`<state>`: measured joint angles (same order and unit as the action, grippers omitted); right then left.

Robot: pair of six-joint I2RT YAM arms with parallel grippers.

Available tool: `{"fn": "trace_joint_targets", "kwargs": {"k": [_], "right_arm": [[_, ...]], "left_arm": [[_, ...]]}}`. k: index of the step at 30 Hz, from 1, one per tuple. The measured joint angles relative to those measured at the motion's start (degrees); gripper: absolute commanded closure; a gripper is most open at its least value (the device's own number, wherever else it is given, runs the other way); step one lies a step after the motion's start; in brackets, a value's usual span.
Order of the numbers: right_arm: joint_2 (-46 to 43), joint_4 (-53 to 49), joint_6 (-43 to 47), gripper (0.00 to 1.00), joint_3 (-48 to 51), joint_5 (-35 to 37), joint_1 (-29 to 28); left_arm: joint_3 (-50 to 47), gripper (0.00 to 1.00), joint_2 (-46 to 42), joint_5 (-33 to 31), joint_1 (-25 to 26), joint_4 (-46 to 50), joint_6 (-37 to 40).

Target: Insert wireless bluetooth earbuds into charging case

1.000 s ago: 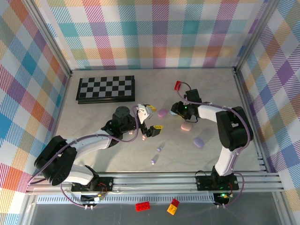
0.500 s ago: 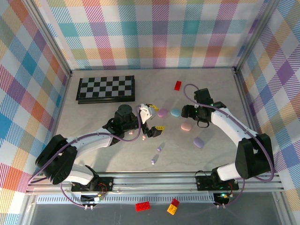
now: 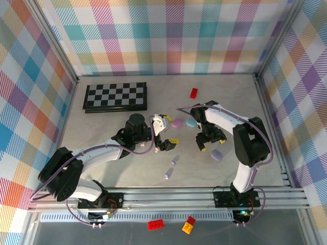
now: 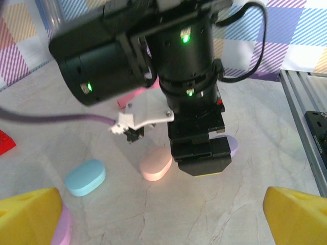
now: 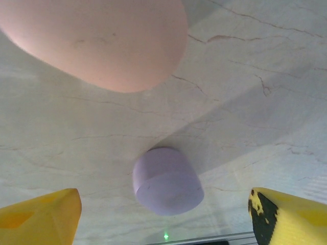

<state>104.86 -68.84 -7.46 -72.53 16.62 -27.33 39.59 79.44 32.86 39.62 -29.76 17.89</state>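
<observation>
Left arm: it reaches from its base at the near left across the table (image 3: pixel 230 92) toward the middle. The forearm is low and the left gripper (image 3: pixel 168 128) faces the right arm.
Left gripper jaws: spread wide. The yellow fingertips sit at the two lower corners of its wrist view and nothing is held between them.
Right arm: it rises from its base at the near right, arches over and folds down, so the right gripper (image 3: pixel 209 140) points at the tabletop.
Right gripper jaws: wide apart and empty. They hang just above the pink case (image 5: pixel 97 41), with a purple case (image 5: pixel 167 181) between the fingertips in the wrist view.
Earbuds: four are visible, two purple and two pink. One (image 3: pixel 174 161) purple one lies on the bare table nearer the middle and the other (image 3: pixel 167 175) nearer the front edge, both outside every case.
Cases: four, all closed. There are two purple, one near the left gripper (image 3: pixel 177 123) and one just in front of the right gripper. One is blue (image 3: pixel 191 123), beside the first purple one, and one is pink.
Bricks: four. A red one (image 3: pixel 193 93) lies at the back of the table, and two red ones (image 3: pixel 156 224) and a yellow one (image 3: pixel 189 224) lie below the front rail.
Chessboard (image 3: pixel 115 96): one, at the back left.
</observation>
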Motion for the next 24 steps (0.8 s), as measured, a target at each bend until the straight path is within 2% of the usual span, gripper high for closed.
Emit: {"fn": "trace_joint_targets", "kwargs": {"k": [10, 16, 21, 22, 24], "right_arm": [[-0.39, 13.16, 14.93, 0.11, 1.22, -1.36, 0.04], [-0.28, 19.54, 23.21, 0.12, 1.99, -4.72, 0.15], [2.38, 19.96, 26.51, 0.26, 1.70, -7.96, 0.44], [3.04, 19.74, 26.77, 0.31, 1.70, -8.24, 0.52], [3.69, 19.37, 27.26, 0.47, 1.55, -9.16, 0.72]], "left_arm": [[-0.02, 0.00, -1.95, -0.39, 0.00, 1.62, 1.09], [-0.02, 0.00, -1.95, -0.39, 0.00, 2.08, 1.11], [-0.02, 0.00, -1.95, -0.42, 0.00, 2.78, 1.29], [-0.02, 0.00, -1.92, -0.44, 0.00, 2.84, 1.29], [-0.02, 0.00, -1.95, -0.55, 0.00, 2.89, 1.36]]}}
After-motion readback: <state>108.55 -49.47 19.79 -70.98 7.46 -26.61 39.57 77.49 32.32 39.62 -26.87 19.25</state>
